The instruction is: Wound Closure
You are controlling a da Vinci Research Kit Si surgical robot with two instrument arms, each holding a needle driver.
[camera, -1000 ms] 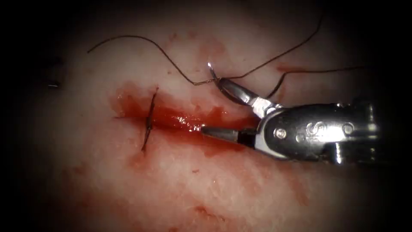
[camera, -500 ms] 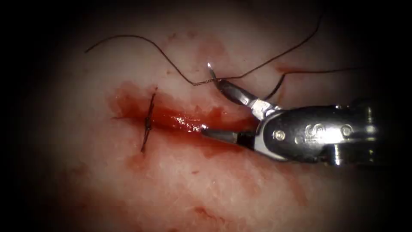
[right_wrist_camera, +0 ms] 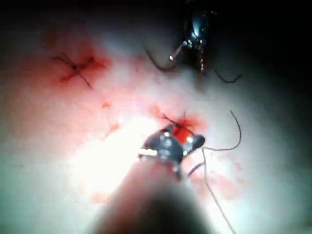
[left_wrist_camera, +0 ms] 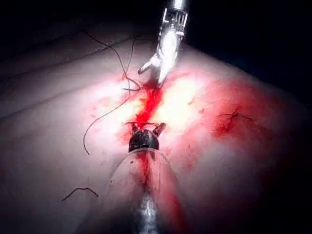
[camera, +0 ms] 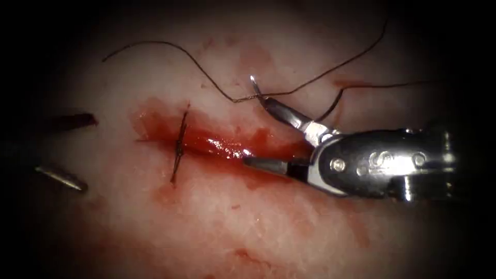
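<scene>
Endoscope view: needle (camera: 257,89) at open right claw's (camera: 254,132) upper jaw tip.

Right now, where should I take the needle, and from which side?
Probably the bare stretch just behind the tip of the needle, above the cut, from the left with the open left end effector; the right end effector has its open upper jaw hiding the rest. Both hold nothing.
</scene>
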